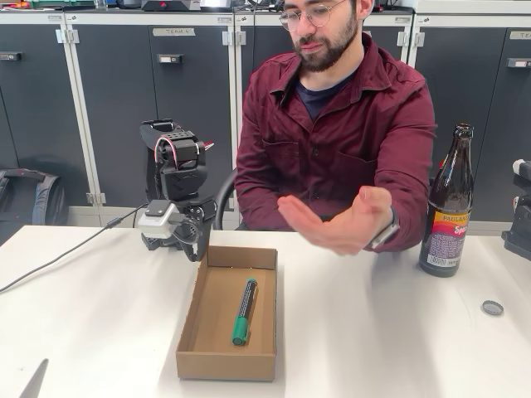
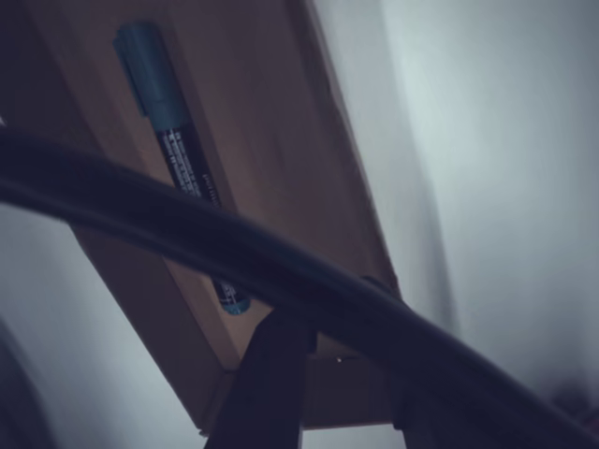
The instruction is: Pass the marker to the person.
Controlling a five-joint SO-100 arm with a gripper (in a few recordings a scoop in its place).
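Note:
The marker (image 1: 244,311), green-capped with a dark barrel, lies lengthwise on the floor of a shallow cardboard box (image 1: 224,365) in the middle of the table. In the wrist view the marker (image 2: 178,140) rests along the box (image 2: 309,140) floor, partly behind a dark cable. My gripper (image 1: 197,249) hangs over the box's back-left corner, short of the marker; its two dark fingers (image 2: 267,374) stand apart with nothing between them. The person (image 1: 332,116) sits behind the table, one open hand (image 1: 340,224) held palm-up above the table, right of the box.
A tall brown glass bottle (image 1: 448,207) stands at the right, with a bottle cap (image 1: 492,308) on the table near it. A cable (image 1: 66,253) runs across the table's left side toward the arm's base. Grey cabinets stand behind.

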